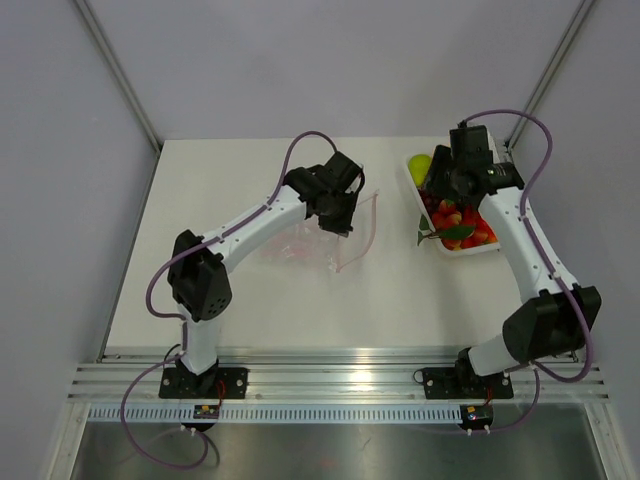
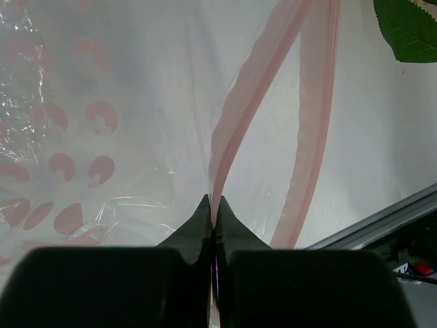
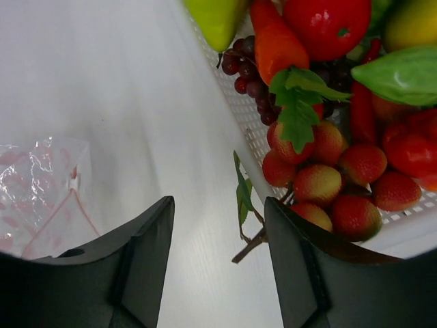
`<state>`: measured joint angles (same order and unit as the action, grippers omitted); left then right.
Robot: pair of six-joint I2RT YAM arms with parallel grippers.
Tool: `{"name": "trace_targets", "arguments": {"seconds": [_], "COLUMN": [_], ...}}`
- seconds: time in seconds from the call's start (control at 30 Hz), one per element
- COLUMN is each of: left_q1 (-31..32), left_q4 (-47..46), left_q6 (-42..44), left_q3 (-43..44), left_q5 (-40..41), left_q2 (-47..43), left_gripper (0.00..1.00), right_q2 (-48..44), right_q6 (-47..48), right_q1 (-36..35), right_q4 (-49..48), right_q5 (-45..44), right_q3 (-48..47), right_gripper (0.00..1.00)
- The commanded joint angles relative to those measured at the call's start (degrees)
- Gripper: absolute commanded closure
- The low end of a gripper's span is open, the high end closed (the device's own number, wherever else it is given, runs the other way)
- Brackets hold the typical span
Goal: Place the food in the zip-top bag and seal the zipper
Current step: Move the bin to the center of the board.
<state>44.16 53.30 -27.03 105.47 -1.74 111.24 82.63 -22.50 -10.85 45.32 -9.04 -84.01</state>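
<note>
The zip-top bag (image 1: pixel 305 245) lies crinkled at mid-table, its mouth lifted. My left gripper (image 2: pixel 214 201) is shut on one lip of the pink zipper (image 2: pixel 246 109), and the other lip hangs apart to the right, so the mouth gapes. In the top view the left gripper (image 1: pixel 340 208) sits over the bag's right end. The food (image 3: pixel 321 184), strawberries, grapes, a tomato, a carrot and a yellow-green piece, fills the white tray (image 3: pixel 235 102). My right gripper (image 3: pixel 218 205) hovers open and holds nothing, over the left part of the tray, with a loose leafy stem (image 3: pixel 242 198) between its fingers' line.
The tray (image 1: pixel 492 250) stands at the right of the table, under my right arm (image 1: pixel 470 160). A green leaf (image 1: pixel 428 237) hangs over its near left corner. Grey walls close the back and sides. An aluminium rail (image 1: pixel 330 385) runs along the near edge.
</note>
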Motion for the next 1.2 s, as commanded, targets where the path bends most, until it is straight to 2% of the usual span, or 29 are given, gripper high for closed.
{"name": "trace_targets", "arguments": {"seconds": [0.0, 0.27, 0.43, 0.53, 0.6, 0.77, 0.8, 0.9, 1.03, 1.17], "left_q1": [-0.65, -2.41, -2.41, -2.41, -2.41, -2.41, -2.41, -2.41, -2.41, -2.41], "left_q4": [-2.76, -2.67, -2.76, -2.76, -2.94, -3.03, -3.11, -3.2, -3.2, -3.46], "left_q6": [0.75, 1.45, 1.71, 1.89, 1.72, 1.71, 1.63, 1.63, 1.45, 1.45], "left_q3": [-1.05, -1.94, -1.58, -1.32, -1.23, -1.14, -1.14, -1.41, -2.29, -3.25], "left_q5": [0.15, -0.02, -0.81, -1.25, -1.69, -2.22, -2.04, -2.13, -2.13, -1.95], "left_q2": [-5.5, -7.0, -6.21, -5.86, -5.51, -5.51, -5.6, -5.6, -6.03, -6.91], "left_gripper": [1.0, 1.0, 1.0, 1.0, 1.0, 1.0, 1.0, 1.0, 1.0, 1.0], "right_q2": [6.91, 22.82, 27.84, 29.25, 29.87, 29.08, 28.82, 27.85, 27.67, 26.8], "right_q6": [5.62, 11.77, 13.45, 13.54, 13.27, 11.52, 11.17, 8.8, 4.58, 3.43], "right_q1": [-0.13, -0.05, -0.13, -0.05, -0.13, -0.22, -0.22, -0.66, -2.06, -4.44], "right_q4": [1.43, 3.37, 5.13, 4.43, 4.07, 2.59, 2.41, 1.79, 2.67, 2.23], "right_q5": [3.5, 2.8, 2.97, 3.5, 4.2, 5.52, 5.52, 6.23, 6.58, 6.58], "right_q3": [-6.16, -15.74, -17.25, -16.02, -14.87, -12.33, -11.97, -11.0, -10.92, -9.43], "right_gripper": [0.39, 0.41, 0.41, 0.45, 0.55, 0.7, 0.8, 0.91, 0.99, 1.0]}}
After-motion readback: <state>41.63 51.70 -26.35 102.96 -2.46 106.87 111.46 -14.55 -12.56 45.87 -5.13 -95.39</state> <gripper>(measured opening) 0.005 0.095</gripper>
